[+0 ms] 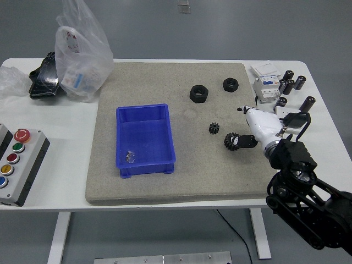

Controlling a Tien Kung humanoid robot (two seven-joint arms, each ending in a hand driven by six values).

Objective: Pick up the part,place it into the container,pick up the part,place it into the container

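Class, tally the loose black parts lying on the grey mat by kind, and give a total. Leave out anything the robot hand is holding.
Hex nuts: 2, the large nut and the small nut
Gears: 2, the larger gear and the small gear
Total: 4

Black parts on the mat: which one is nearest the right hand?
The larger gear, right at the right hand. The small gear and both hex nuts lie farther off.

Black jointed right arm (308,203), white-shelled robot hand (258,127), black fingers
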